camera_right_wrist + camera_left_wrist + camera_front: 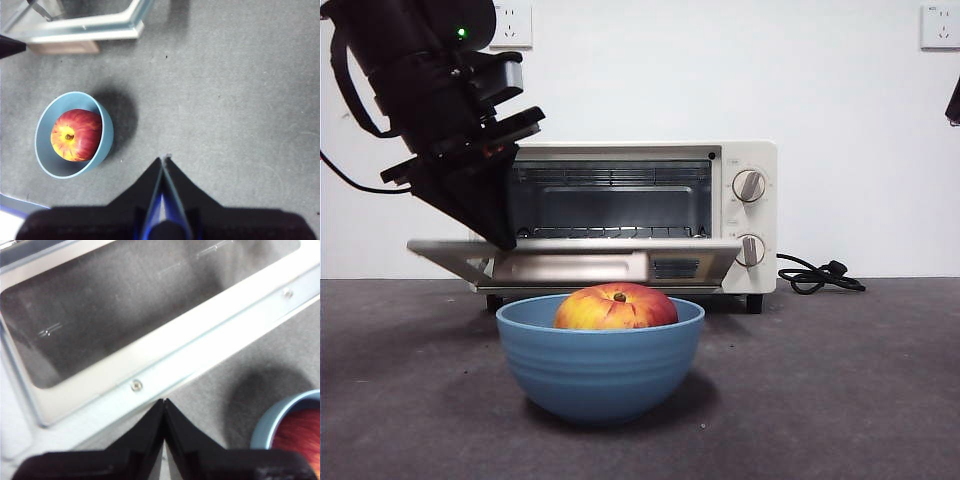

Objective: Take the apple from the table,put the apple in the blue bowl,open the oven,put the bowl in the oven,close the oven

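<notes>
Two steps done: apple picked, apple bowled; three left, by the look of it, opening the oven fully, loading the bowl and shutting the door.
Apple: the round red apple with yellow streaks [616, 307] sits inside the deep matte blue bowl [600, 365], its top showing just above the rim, at the lower centre of the front view.
Bowl: it stands on the dark grey mottled surface [840, 400], just in front of the oven and not yet inside it.
Oven: the small cream-white toaster oven [745, 215] is at mid-frame with its glass door [570, 262] only partly lowered, racks showing inside.
Left tool: the left tool [164, 402] is shut and holding nothing, tips together just over the metal edge of the partly lowered door; the bowl's rim peeks in at the lower right corner of the left wrist view.
Left arm pose: big and dark at the upper left of the front view, slanting down toward the door's left end, where its tip meets the door.
Right tool: the right tool [164, 159] is shut and empty, hanging high over bare surface, with the bowl and apple well off at the left of the right wrist view.
Next call: my guess is that once the door is fully down, one arm must take the bowl by its rim and slide it in.
</notes>
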Controlling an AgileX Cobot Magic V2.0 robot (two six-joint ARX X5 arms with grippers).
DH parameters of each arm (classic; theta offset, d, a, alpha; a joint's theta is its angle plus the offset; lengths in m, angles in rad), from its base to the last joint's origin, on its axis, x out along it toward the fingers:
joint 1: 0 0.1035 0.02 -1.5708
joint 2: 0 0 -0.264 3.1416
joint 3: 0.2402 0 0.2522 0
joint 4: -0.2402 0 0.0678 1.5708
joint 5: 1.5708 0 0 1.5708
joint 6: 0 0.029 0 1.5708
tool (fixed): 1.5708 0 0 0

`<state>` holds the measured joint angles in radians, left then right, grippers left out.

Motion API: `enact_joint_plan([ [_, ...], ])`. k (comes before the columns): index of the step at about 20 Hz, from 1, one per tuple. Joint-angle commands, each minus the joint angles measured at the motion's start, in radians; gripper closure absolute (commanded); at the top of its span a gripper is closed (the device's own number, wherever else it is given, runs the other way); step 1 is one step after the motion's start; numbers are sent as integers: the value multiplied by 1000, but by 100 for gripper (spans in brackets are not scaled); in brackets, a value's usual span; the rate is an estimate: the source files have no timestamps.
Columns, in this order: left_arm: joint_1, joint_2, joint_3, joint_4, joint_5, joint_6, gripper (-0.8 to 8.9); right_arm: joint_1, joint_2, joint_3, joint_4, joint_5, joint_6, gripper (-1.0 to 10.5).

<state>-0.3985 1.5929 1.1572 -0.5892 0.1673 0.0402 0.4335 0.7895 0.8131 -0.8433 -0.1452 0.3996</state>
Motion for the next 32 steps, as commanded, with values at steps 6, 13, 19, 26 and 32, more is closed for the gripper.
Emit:
enact_joint_plan([
  [6,-9,-8,-34,16,-2,-7,820,1,1,-11,4,2,-9,948],
  [13,-27,-198,-34,-105,-3,-4,819,6,77,-9,70,-175,-5,951],
  [19,-27,-440,-34,-303,-3,-13,819,85,269,14,154,-193,24,948],
  [26,-27,-668,-34,-486,-4,-53,819,218,550,195,127,-60,18,771],
  [32,-27,-762,-34,-557,-4,-79,819,223,798,397,45,-39,-46,731],
])
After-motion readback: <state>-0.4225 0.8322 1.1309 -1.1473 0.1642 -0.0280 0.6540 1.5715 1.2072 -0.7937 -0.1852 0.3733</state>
